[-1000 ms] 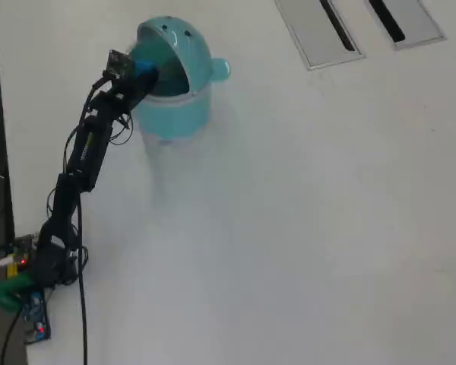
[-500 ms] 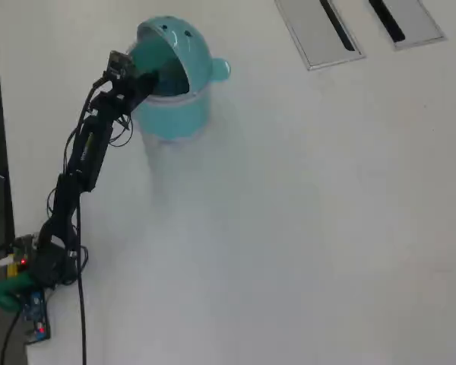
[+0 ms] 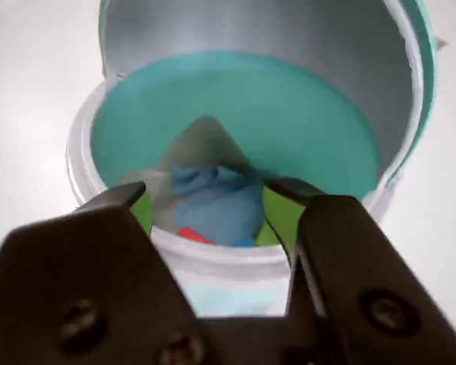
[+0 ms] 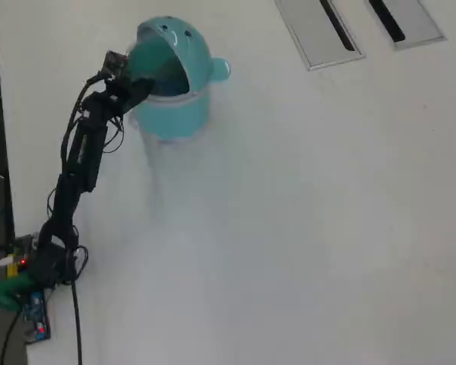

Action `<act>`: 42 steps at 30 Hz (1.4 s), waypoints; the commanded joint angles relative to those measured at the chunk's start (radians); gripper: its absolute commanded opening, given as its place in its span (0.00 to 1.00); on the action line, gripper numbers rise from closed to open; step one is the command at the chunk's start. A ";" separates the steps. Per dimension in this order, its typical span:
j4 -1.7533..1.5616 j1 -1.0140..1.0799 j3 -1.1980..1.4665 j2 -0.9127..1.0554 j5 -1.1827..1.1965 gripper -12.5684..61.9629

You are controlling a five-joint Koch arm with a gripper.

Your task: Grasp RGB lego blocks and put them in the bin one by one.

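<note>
The light-teal bin (image 4: 175, 114) stands at the table's back left with its domed lid (image 4: 184, 42) swung open. My gripper (image 4: 140, 85) hovers at the bin's left rim. In the wrist view the gripper (image 3: 205, 188) is open, its two dark fingers spread wide above the white rim (image 3: 83, 152), with nothing between them. Green shows on the inner faces of both fingers (image 3: 140, 211). Down inside the bin lie a red block (image 3: 191, 236) and the edge of a blue block (image 3: 245, 242), partly under a bluish crumpled lining (image 3: 220, 201).
Two grey slotted panels (image 4: 319, 30) are set into the table at the back right. The arm's base and circuit board (image 4: 30, 296) sit at the left edge. The dark table edge runs down the left side.
One second ago a blue block sat in the gripper at the bin's mouth; now the fingers are empty. The arm has drawn back slightly to the left.
</note>
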 commanded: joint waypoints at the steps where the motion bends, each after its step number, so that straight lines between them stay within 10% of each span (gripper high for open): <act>1: 0.064 0.014 -0.120 0.026 0.009 0.53; 42: 0.206 0.066 0.225 0.489 0.060 0.53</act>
